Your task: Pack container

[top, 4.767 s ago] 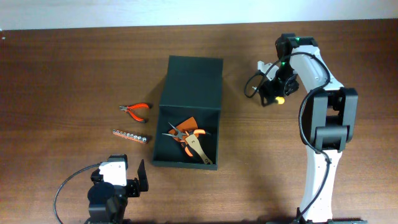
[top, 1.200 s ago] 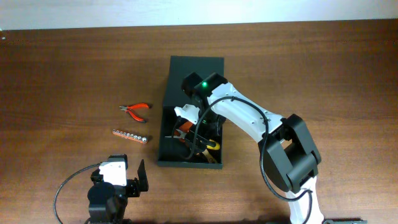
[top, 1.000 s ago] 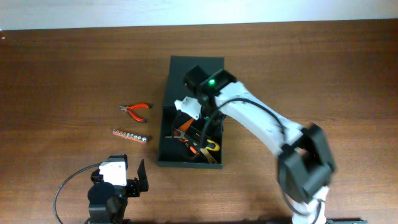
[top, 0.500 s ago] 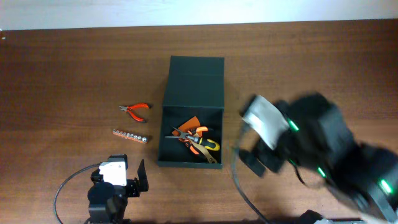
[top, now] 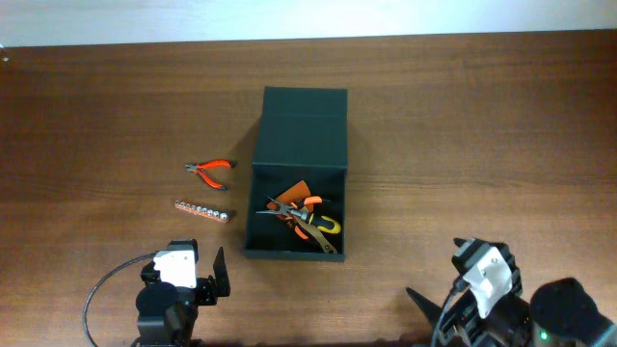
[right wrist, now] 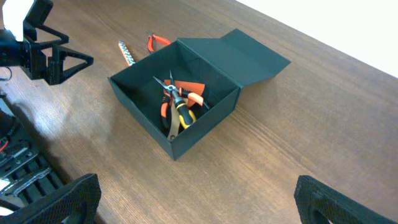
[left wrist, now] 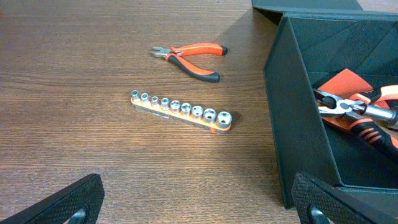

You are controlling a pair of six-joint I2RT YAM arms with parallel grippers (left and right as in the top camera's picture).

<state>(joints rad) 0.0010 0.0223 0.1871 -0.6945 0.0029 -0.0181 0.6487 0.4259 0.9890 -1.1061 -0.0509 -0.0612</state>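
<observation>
At the middle of the table (top: 96, 96), one container (top: 289, 253) is set with its lid (top: 304, 120) folded back flat toward 12 o'clock, presumably so that the opening can be reached from above. Two grippers are counted, the left held low and the right higher up, both at the near edge and well apart from the box, seemingly so that it is not obstructed. The left gripper (left wrist: 196, 199) is seen at 7 o'clock with its jaws spread wide and nothing between them. The right gripper (right wrist: 198, 186) is at 5 o'clock, likewise spread and empty. Inside the box a tangle of tools (top: 301, 217) is piled toward the near wall, with orange handles and one yellow-and-black handle crossing. At least two are made out, but the exact count cannot be told. Outside, two things are counted, both at the left arm's side and so judged to be that arm's work. One pair of red pliers (left wrist: 189, 55) is laid at 9 o'clock of the box. One socket rail (left wrist: 180, 111) is laid at 8 o'clock, on which nine sockets appear to be held.
</observation>
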